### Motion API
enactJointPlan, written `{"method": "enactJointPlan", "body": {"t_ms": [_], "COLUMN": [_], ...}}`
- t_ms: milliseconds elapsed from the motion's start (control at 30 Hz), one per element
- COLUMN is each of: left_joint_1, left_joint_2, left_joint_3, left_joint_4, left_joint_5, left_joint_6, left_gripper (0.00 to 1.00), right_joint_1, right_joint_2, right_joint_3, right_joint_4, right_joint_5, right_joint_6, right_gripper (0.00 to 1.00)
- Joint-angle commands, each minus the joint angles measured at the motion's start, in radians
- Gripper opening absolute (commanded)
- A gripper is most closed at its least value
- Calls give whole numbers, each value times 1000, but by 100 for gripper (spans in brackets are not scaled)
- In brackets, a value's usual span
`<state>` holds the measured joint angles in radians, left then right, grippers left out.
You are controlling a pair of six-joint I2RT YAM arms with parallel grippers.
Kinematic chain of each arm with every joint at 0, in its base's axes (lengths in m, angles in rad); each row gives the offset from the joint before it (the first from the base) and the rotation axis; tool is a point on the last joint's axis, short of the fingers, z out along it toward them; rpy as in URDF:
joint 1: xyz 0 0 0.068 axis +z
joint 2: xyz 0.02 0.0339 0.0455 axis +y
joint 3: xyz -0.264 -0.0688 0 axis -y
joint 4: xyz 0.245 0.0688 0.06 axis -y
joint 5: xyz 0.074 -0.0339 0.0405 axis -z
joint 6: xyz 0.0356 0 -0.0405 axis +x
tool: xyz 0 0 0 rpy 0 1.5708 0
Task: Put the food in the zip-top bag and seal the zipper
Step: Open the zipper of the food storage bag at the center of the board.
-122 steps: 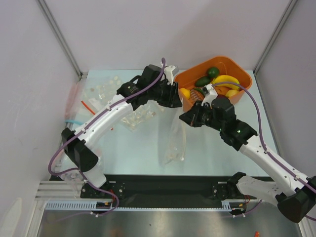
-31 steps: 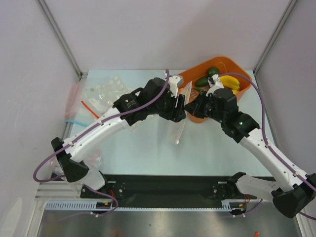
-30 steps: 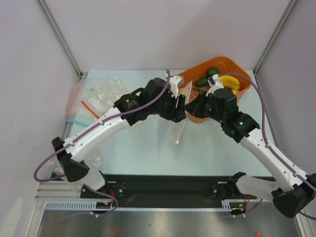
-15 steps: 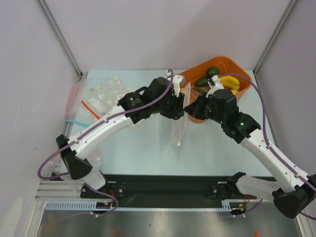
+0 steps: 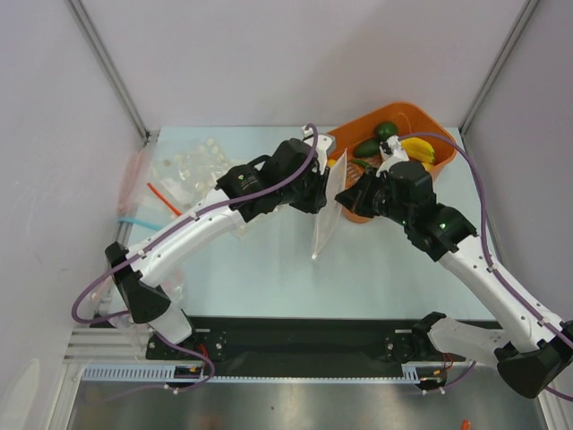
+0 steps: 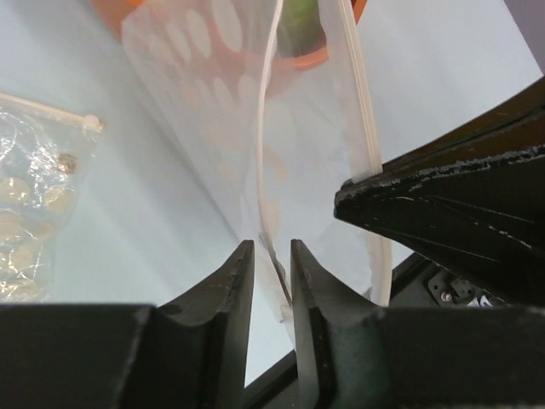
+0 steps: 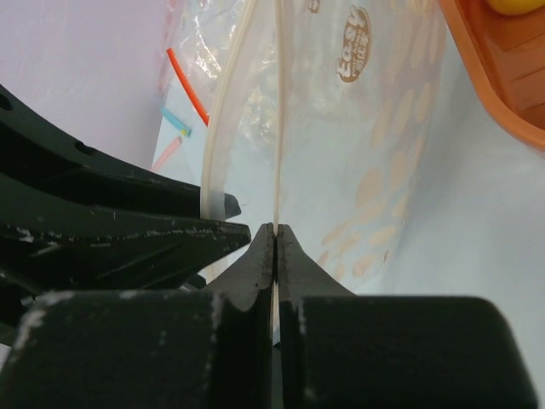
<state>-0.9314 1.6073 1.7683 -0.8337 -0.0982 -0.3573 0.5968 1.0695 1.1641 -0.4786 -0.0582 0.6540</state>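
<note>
Dotted zip-top bag (image 5: pixel 324 215) held up for loading.
Right gripper (image 7: pixel 275 230) pinches one lip; left gripper (image 6: pixel 272 249), slightly parted, straddles the other to spread it.

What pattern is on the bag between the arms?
The bag carries rows of white dots, clearest in the left wrist view.

A clear floppy plastic bag (image 5: pixel 324 219) hangs between the two robot arms, over the pale blue table (image 5: pixel 260 264). Beside it, an orange plastic basket (image 5: pixel 421 110) holds a yellow banana (image 5: pixel 414 149).
</note>
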Motion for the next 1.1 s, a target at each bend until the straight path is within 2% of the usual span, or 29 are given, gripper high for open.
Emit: {"method": "enactJointPlan", "body": {"t_ms": [0, 133, 167, 267, 500, 633, 867, 1067], "left_joint_1": [-4, -3, -3, -1, -1, 19, 100, 167], "left_joint_2": [16, 6, 6, 9, 6, 5, -33, -61], "left_joint_3": [65, 71, 74, 86, 146, 166, 109, 73], "left_joint_4": [-39, -47, -51, -80, -182, -234, -235, -237], "left_joint_5": [-52, -67, -78, -103, -205, -267, -250, -239], "left_joint_6": [26, 24, 24, 26, 44, 63, 63, 77], "left_gripper": [27, 15, 7, 0, 0, 0, 0, 0], "right_joint_1": [8, 9, 9, 9, 8, -9, -51, -77], "right_joint_2": [-31, -40, -42, -49, -37, -2, 13, 26], "right_joint_3": [42, 26, 22, -3, -35, -12, 0, -11], "right_joint_4": [-5, -8, -11, -6, 6, -92, -233, -264], "right_joint_5": [17, 21, 21, 31, 52, 141, 288, 299], "right_joint_6": [-11, -8, -5, 1, -4, -17, 15, 29], "right_gripper": [0, 0, 0, 0, 0, 0, 0, 10]}}
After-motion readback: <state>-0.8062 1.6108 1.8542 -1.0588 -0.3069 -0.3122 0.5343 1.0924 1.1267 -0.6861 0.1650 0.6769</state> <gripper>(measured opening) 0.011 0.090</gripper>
